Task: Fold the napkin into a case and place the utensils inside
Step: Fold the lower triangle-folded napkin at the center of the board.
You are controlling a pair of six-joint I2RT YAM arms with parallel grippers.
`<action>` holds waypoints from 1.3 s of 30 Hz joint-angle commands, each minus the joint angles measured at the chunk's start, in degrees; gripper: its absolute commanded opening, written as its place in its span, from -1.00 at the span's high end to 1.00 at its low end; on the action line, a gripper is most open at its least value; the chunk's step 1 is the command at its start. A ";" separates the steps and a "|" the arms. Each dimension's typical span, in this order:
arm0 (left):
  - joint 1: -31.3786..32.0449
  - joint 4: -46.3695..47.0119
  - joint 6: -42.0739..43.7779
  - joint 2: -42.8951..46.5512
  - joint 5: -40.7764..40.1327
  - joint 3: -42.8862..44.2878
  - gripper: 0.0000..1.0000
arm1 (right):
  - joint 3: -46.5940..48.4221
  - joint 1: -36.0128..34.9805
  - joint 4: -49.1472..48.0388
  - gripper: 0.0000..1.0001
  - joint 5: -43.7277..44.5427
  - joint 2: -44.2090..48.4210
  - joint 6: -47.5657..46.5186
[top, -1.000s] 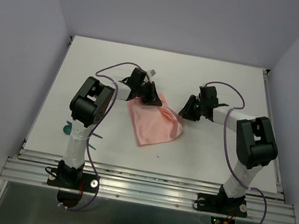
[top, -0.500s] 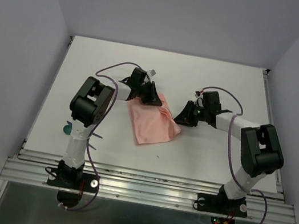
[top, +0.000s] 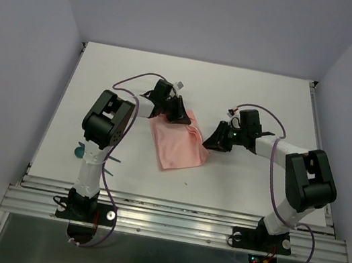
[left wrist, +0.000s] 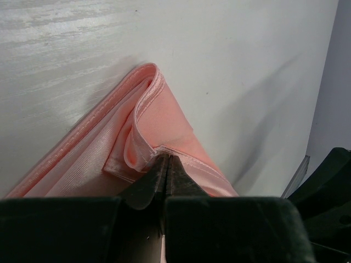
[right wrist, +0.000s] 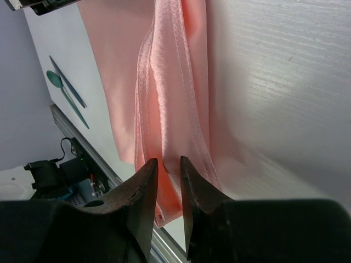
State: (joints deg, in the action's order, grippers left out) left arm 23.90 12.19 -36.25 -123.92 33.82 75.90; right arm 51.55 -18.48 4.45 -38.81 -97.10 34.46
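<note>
White desk point(top: 269, 107), lavender walls point(top: 14, 42). Napkin point(top: 177, 145): salmon-pink, folded in layers, lying on desk between both pincers. Left pincer point(left wrist: 166, 160): tips together, clamped on doubled hem at napkin's far corner. Right pincer point(right wrist: 169, 163): tips narrowly apart, raised fold of napkin running into gap, not yet pinched at opposite edge. Utensils point(right wrist: 55, 78): teal, flat on desk, well apart from left pincer, toward near edge beside left arm's base, apart from napkin.
</note>
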 commanded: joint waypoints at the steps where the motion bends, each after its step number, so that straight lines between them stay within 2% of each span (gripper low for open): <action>1: -0.08 -9.81 4.17 -4.93 -7.98 -1.81 0.90 | 1.27 -1.38 0.29 0.42 -1.01 1.39 -2.29; 12: -0.17 -10.69 4.52 -3.79 -8.16 -1.02 0.90 | 7.33 -9.11 6.09 0.42 7.95 -0.90 -7.65; 15: -0.17 -10.87 4.52 -3.88 -8.07 -0.75 0.90 | 7.78 -9.82 6.71 0.56 10.24 -2.04 -7.91; 16: -0.17 -10.87 4.61 -3.88 -8.07 -0.75 0.90 | 7.95 -10.34 6.71 0.71 10.76 -2.39 -7.74; 19: -0.17 -11.22 4.78 -3.52 -8.16 -0.58 0.90 | 8.13 -10.87 7.24 0.94 12.43 -3.36 -7.56; 24: -0.17 -12.10 5.49 -3.17 -8.34 0.21 0.90 | 7.69 -10.88 7.86 0.96 16.91 0.15 -7.30; 26: -0.17 -12.10 6.10 -3.17 -8.42 0.74 0.90 | 8.13 -10.88 8.65 0.84 23.75 1.82 -6.60; 27: -0.17 -12.10 6.45 -3.35 -8.34 0.92 0.90 | 8.13 -10.18 8.82 0.62 25.43 3.31 -6.51; 28: -0.17 -13.75 6.72 -3.43 -8.25 1.18 0.90 | 8.22 -9.39 8.82 0.62 26.40 3.84 -6.33; 30: -0.17 -14.82 7.24 -3.79 -8.16 1.88 0.90 | 8.13 -6.31 8.65 0.07 26.50 4.81 -5.90; 31: -0.17 -14.82 7.33 -3.79 -8.16 2.06 0.90 | 8.04 -5.35 8.56 0.07 26.42 4.99 -5.63; 32: -0.17 -15.00 7.33 -3.70 -8.16 2.06 0.90 | 7.95 -4.47 8.47 -0.13 26.33 4.99 -5.46; 35: -0.17 -15.08 7.33 -3.61 -8.25 2.24 0.90 | 6.20 -1.22 7.77 -0.28 24.67 4.64 -3.53; 39: -0.17 -15.09 7.33 -3.61 -8.69 1.97 0.90 | 0.32 0.81 5.58 -0.30 21.50 5.95 3.06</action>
State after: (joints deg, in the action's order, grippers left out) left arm 24.05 6.15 -33.21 -124.14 32.56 79.24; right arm 56.05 -18.28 12.08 -15.42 -93.17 31.86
